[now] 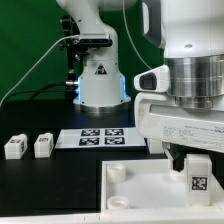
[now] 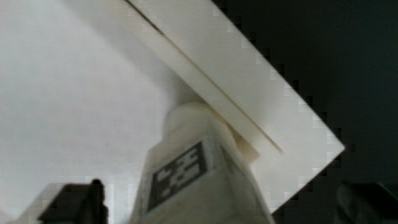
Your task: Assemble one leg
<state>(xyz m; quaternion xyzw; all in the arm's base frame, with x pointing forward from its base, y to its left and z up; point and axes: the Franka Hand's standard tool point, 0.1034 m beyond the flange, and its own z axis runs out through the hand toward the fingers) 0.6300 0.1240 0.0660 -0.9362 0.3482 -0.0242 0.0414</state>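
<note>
A white leg (image 1: 197, 176) with a black-and-white tag stands upright at the near right corner of the large white square panel (image 1: 140, 195). My gripper (image 1: 193, 163) hangs right over it and is open, one dark finger (image 1: 178, 160) beside the leg. In the wrist view the leg (image 2: 199, 165) rises between my two fingers (image 2: 75, 203), with a gap on one side, and its far end sits on the panel (image 2: 89, 100) by the panel's edge. My gripper (image 2: 219, 208) straddles it. Two more legs (image 1: 14, 147) (image 1: 42, 145) lie at the exterior view's left.
The marker board (image 1: 102, 136) lies on the black table behind the panel. The robot's white base (image 1: 100, 80) stands at the back with cables. A round corner socket (image 1: 118, 172) shows on the panel's near-left corner.
</note>
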